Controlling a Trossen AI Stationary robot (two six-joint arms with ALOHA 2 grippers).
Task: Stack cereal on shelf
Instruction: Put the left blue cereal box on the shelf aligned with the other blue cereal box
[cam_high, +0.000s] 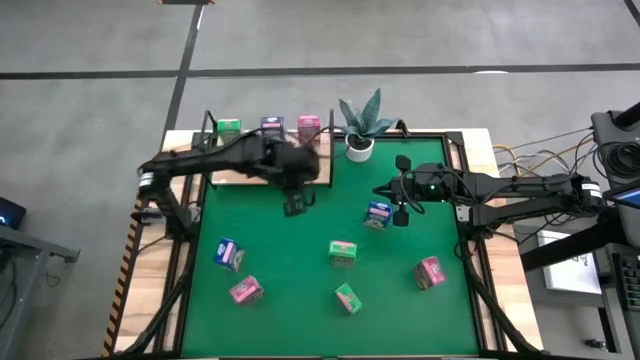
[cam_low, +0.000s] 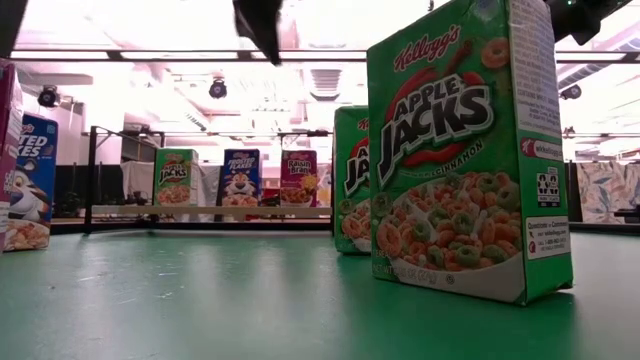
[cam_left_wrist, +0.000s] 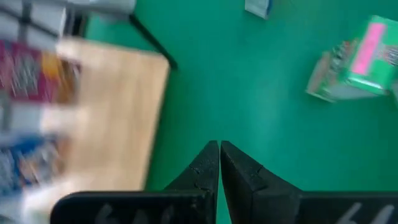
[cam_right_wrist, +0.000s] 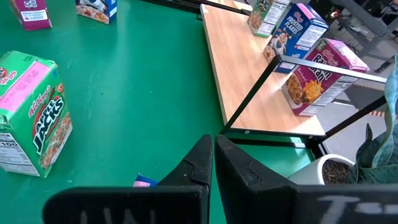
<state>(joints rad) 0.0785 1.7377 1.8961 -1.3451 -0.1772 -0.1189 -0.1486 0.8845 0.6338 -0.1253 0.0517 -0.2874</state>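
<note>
Three cereal cartons are seen standing in a row on the shelf (cam_high: 225, 172), a light-wood board with thin black posts at the table's eleven o'clock: a green carton (cam_high: 228, 127), a blue-and-white carton (cam_high: 272, 127) and a pink carton (cam_high: 309, 127). The left gripper (cam_high: 297, 205) is held just off the shelf's edge, over the green felt table (cam_high: 290, 270) toward its centre; its fingers (cam_left_wrist: 208, 165) are pressed together with nothing between them. The right gripper (cam_high: 401, 216) is found at about two o'clock on the table, likewise clenched on nothing, with a blue-and-white box (cam_high: 378, 214) lying just beside it. A potted plant (cam_high: 361, 125) is placed at twelve o'clock, beside the shelf's near post. Five more cartons are scattered loose on the felt: a blue-and-white one (cam_high: 229, 254) at eight o'clock, a pink one (cam_high: 245, 290) near it at seven, a green one (cam_high: 342, 253) close to the centre, another green one (cam_high: 347, 298) at six o'clock, and a pink one (cam_high: 430, 271) at four o'clock. In the low view, a green Apple Jacks carton (cam_low: 465, 150) is shown upright very close to the camera, with a second green carton (cam_low: 350, 180) behind it and the three shelved cartons visible far across the table. In the right wrist view, a green carton (cam_right_wrist: 34, 115) is seen standing apart from the shut fingers (cam_right_wrist: 202, 165).
</note>
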